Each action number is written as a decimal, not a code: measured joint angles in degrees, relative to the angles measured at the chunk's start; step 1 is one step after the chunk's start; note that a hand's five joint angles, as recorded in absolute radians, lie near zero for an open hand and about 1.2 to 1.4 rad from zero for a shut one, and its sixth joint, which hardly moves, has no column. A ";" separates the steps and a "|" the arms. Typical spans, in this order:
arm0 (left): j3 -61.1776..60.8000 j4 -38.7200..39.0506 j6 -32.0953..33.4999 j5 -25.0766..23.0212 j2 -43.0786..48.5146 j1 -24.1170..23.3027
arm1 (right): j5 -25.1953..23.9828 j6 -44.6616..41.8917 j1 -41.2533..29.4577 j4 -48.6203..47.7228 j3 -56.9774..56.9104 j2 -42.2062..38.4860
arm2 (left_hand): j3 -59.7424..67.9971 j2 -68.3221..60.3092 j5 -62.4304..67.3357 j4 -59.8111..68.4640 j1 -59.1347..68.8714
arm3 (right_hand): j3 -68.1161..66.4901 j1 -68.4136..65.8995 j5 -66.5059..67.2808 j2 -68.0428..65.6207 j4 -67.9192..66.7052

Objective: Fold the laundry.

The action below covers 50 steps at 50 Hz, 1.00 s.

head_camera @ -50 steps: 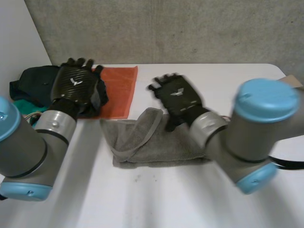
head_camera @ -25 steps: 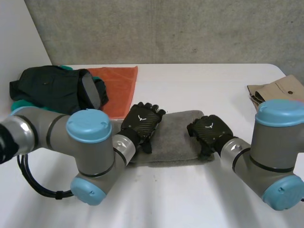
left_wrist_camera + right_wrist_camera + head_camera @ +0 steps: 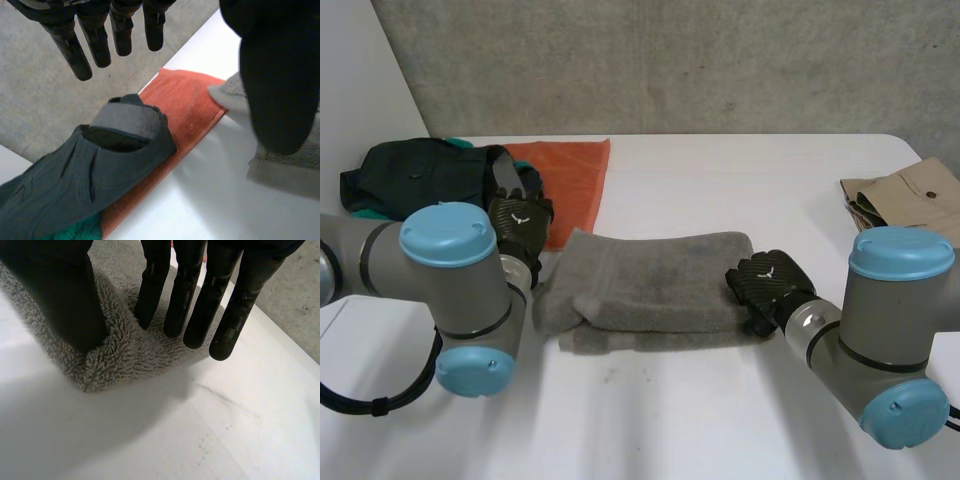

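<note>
Right hand [image 3: 765, 285] is partly closed on the right corner of the folded grey towel [image 3: 660, 280], on the white table [image 3: 700, 420]. Left hand [image 3: 518, 222] has its fingers spread straight and its thumb at the towel's left end. Beyond, a dark garment [image 3: 420, 180] overlaps an orange cloth [image 3: 572, 185]. A tan garment [image 3: 905, 195] lies far right.

Towel [image 3: 655, 280] between left hand [image 3: 520, 225], right hand [image 3: 767, 285]
</note>
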State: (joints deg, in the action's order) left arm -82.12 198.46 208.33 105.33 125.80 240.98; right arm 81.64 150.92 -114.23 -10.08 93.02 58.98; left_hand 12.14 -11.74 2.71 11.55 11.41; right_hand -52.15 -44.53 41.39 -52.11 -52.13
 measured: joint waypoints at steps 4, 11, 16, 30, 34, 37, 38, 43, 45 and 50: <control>-2.28 0.01 -0.06 -0.82 -3.55 -1.86 | 0.34 -0.08 0.33 0.24 0.79 0.40 | 0.00 0.00 0.00 0.00 0.00 | 3.26 2.25 -2.08 3.33 3.24; -5.56 0.15 -0.78 -3.06 -9.34 -5.74 | -0.01 -0.28 0.76 0.05 2.55 1.28 | 0.00 0.00 0.00 0.00 0.00 | -4.73 -2.48 4.16 -4.72 -3.98; -7.24 0.32 -0.94 -3.54 -11.48 -6.55 | -0.13 -2.55 0.99 0.14 3.20 1.63 | 0.00 0.00 0.00 0.00 0.00 | -15.68 -7.98 14.82 -15.37 -15.98; -13.20 0.61 -0.98 -3.47 -17.15 -5.29 | 2.01 -23.23 2.69 0.02 1.23 7.54 | 0.00 0.00 0.00 0.00 0.00 | -15.68 -10.19 14.82 -15.37 -15.99; -14.49 0.62 -1.02 -3.47 -19.27 -4.03 | 1.35 -27.56 -1.98 -1.10 -1.84 7.66 | 0.00 0.00 0.00 0.00 0.00 | -15.68 -11.06 14.82 -15.37 -15.99; -15.26 0.62 -1.14 -3.46 -20.87 -3.04 | -0.19 -29.23 -6.04 -2.45 -3.74 7.09 | 0.00 0.00 0.00 0.00 0.00 | -15.68 -11.05 15.27 -15.37 -16.00; -15.56 0.61 -1.33 -3.45 -21.50 -2.69 | -2.16 -29.98 -8.81 -3.61 -4.64 6.26 | 0.00 0.00 0.00 0.00 0.00 | -15.68 -11.06 15.37 -15.37 -16.00; -16.29 0.61 -2.87 -3.37 -23.08 -1.66 | -11.38 -31.10 -16.50 -7.31 -6.26 1.99 | 0.00 0.00 0.00 0.00 0.00 | -15.68 -11.29 15.52 -15.37 -16.00; -16.49 0.61 -3.92 -3.33 -23.37 -1.22 | -14.59 -30.90 -18.24 -8.13 -6.46 0.33 | 0.00 0.00 0.00 0.00 0.00 | -15.68 -11.29 15.52 -15.37 -16.00; -16.22 0.65 -6.82 -3.33 -23.33 -0.39 | -16.22 -23.12 -20.34 -8.97 -7.48 -2.75 | 0.00 0.00 0.00 0.00 0.00 | 21.29 22.11 -18.35 22.14 19.85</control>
State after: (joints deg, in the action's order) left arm -98.33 199.11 201.51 101.99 102.47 240.59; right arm 65.42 127.79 -134.57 -19.06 85.54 56.24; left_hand 12.14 -11.73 2.71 11.55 11.41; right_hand -30.86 -22.42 23.04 -29.97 -32.28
